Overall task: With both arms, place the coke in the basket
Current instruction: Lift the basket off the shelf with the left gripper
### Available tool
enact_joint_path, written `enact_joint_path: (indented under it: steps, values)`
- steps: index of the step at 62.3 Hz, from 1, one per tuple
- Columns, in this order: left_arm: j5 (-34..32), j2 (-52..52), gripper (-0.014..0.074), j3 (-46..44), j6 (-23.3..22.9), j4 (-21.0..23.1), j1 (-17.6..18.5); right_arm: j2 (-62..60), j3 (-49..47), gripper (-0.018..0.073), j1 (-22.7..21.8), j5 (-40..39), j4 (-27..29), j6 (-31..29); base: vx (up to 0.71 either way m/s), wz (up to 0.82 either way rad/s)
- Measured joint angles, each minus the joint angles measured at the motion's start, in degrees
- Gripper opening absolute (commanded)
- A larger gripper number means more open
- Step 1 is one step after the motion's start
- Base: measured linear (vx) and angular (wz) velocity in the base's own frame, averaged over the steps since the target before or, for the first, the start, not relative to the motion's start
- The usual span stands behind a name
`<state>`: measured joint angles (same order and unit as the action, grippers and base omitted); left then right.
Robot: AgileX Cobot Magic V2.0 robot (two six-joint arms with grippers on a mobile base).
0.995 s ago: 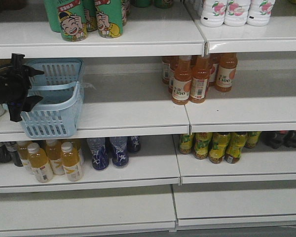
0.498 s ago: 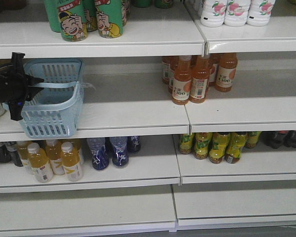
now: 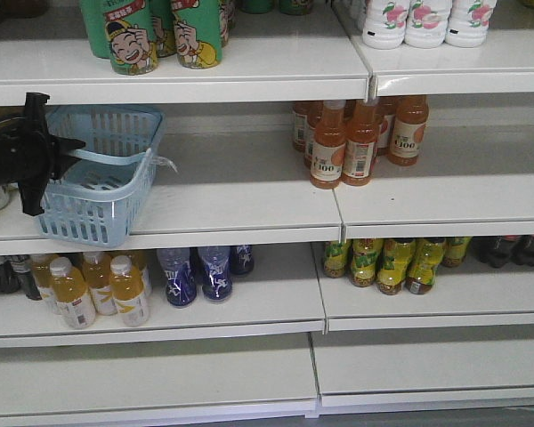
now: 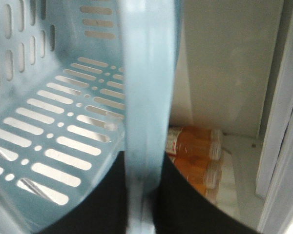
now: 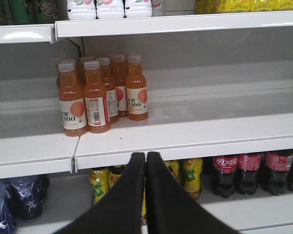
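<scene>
Front view: left gripper [image 3: 71, 147] is clamped on the handle [image 3: 111, 153] of the basket [image 3: 102, 209] just right of it. The coke [image 3: 507, 252] is only dark blurs far right.
Left wrist: handle runs btwn the black fingers [image 4: 185, 204], w/ the fingertips in view.
Right wrist: right gripper [image 5: 145, 158] is pressed closed and empty. Coke [image 5: 225, 173] w/ red labels sits below-right of it, last bottle cut off.

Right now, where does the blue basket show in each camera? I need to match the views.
Front view: the basket is at the left end of the middle shelf, its handle in the left gripper.
Left wrist view: its slotted base and handle fill the left half.
Right wrist view: not in it.
Shared landmark: the orange juice bottles, seen in all three.
</scene>
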<state>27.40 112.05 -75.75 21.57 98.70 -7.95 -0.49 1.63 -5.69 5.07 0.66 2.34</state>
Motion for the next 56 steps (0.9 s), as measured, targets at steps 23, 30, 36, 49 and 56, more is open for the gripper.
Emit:
enact_joint_path:
  steps: [23,30,36,49,56]
  values:
    - [16.5,0.0,-0.0007,0.0,11.5,-1.8,0.0,0.0,0.0,-0.001,0.0,0.0,0.0,0.0,0.0,0.0]
    - [22.8,0.0,-0.0006,0.0,12.3,-5.1,0.0,0.0,0.0,-0.001,0.0,0.0,0.0,0.0,0.0,0.0]
    - [27.5,0.0,-0.0006,0.0,12.6,-9.5,0.0,0.0,0.0,-0.001,0.0,0.0,0.0,0.0,0.0,0.0]
    - [36.1,-1.5,-0.0006,0.0,13.9,-18.5,0.0,0.0,0.0,-0.001,0.0,0.0,0.0,0.0,0.0,0.0]
    - [39.6,-3.2,-0.0006,0.0,15.2,-21.5,0.1,0.0,0.0,-0.001,0.0,0.0,0.0,0.0,0.0,0.0]
